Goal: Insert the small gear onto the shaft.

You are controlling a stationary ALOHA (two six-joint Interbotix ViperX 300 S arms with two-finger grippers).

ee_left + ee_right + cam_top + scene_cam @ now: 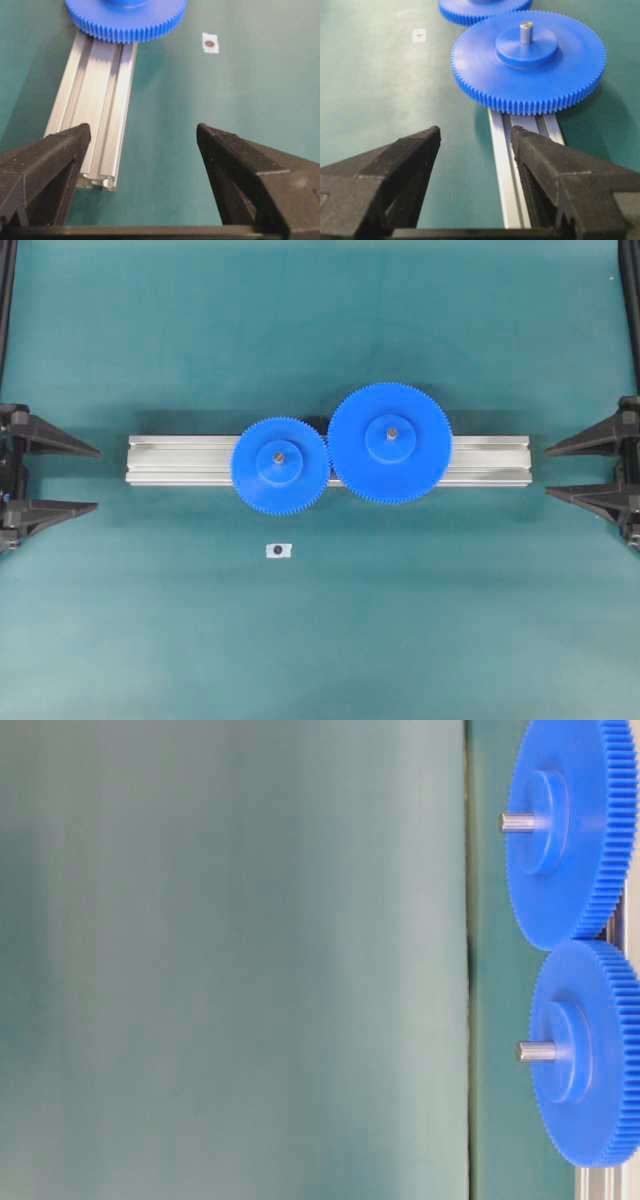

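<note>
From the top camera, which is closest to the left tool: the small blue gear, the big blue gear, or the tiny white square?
1. Small blue plastic gear, on the rail's left part.
2. Tiny white square, in front of the rail; nearly tied with the first.
3. Big blue plastic gear, farther right.

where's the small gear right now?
In the overhead view the small gear sits on a pin over the aluminium rail, left of centre, its teeth meeting the larger gear on its right.
</note>
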